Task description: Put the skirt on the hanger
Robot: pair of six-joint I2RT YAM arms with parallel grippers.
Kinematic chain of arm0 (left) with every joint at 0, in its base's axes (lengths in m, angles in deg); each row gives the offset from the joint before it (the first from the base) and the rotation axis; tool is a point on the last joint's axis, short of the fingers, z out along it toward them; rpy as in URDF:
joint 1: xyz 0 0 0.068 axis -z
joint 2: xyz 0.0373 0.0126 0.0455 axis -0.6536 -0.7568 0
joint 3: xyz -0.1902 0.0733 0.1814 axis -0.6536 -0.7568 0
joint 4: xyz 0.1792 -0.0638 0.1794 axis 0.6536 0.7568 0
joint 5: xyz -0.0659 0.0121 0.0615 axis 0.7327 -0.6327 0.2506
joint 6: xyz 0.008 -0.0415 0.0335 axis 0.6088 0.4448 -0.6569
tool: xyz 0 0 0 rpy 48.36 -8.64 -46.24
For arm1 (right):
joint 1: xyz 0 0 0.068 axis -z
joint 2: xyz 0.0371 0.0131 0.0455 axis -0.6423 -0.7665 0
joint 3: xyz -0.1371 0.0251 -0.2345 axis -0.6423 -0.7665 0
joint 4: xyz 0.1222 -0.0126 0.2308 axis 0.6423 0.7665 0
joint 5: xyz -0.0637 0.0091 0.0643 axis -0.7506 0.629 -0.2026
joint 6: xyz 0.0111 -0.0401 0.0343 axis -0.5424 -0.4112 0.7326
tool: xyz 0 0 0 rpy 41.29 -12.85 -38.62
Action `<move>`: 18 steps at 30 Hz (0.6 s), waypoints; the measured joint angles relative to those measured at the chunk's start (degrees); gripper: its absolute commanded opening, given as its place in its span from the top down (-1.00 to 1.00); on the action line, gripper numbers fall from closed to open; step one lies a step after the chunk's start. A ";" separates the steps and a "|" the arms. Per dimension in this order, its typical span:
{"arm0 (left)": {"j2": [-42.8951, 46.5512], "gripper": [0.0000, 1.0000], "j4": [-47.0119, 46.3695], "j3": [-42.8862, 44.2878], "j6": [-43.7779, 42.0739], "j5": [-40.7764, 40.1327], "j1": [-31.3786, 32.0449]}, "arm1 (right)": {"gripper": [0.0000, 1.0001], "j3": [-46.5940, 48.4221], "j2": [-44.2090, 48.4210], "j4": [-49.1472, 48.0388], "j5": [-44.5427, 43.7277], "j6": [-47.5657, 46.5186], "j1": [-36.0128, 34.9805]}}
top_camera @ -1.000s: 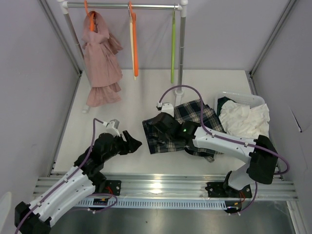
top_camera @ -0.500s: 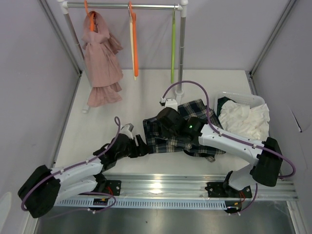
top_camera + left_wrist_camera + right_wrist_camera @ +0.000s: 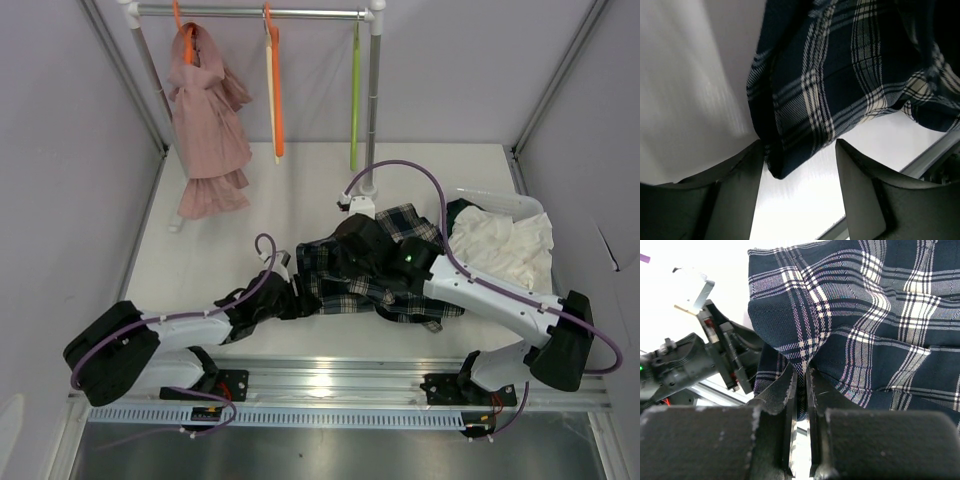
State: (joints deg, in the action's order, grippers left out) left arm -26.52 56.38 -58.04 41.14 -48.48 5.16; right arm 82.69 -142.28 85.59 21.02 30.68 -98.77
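Note:
The dark plaid skirt [image 3: 405,275] lies crumpled on the white table, right of centre. My right gripper [image 3: 352,243] is shut on a raised fold of the skirt [image 3: 880,315] near its left edge; the jaws [image 3: 801,375] pinch the fabric tight. My left gripper [image 3: 297,297] is open at the skirt's lower left corner. In the left wrist view that corner [image 3: 790,150] hangs between my spread fingers [image 3: 800,175], close to the left finger. The cream hanger [image 3: 269,90] hangs on the back rail beside an orange one.
A pink ruffled garment [image 3: 208,120] hangs on an orange hanger at the rail's left. A lime-green hanger [image 3: 355,100] hangs by the rail post [image 3: 373,110]. A white basket [image 3: 482,197] with white cloth [image 3: 500,245] sits right of the skirt. A metal rail [image 3: 330,375] runs along the near edge.
My left arm has stretched right along the table until its open gripper reached the skirt's corner. My right gripper has moved slightly right and back, holding the skirt fold.

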 measured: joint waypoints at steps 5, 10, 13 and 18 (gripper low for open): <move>-3.10 0.36 -2.19 0.57 0.15 -0.70 0.44 | 1.00 0.33 1.44 0.83 0.07 -0.35 0.46; -1.79 1.00 -0.24 1.36 -0.48 -1.51 0.76 | 1.00 1.38 2.40 1.95 0.04 -0.96 0.68; 4.28 1.00 5.57 2.71 -2.36 -2.97 0.90 | 1.00 2.21 2.95 2.97 0.02 -1.29 0.85; 18.03 1.00 21.00 10.67 -7.34 -8.31 0.85 | 1.00 6.29 3.13 5.16 -0.22 -2.64 1.18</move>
State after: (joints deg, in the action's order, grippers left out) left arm -8.49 77.39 -47.37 33.79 -56.79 6.02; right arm 88.99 -139.15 90.75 20.80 28.03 -97.59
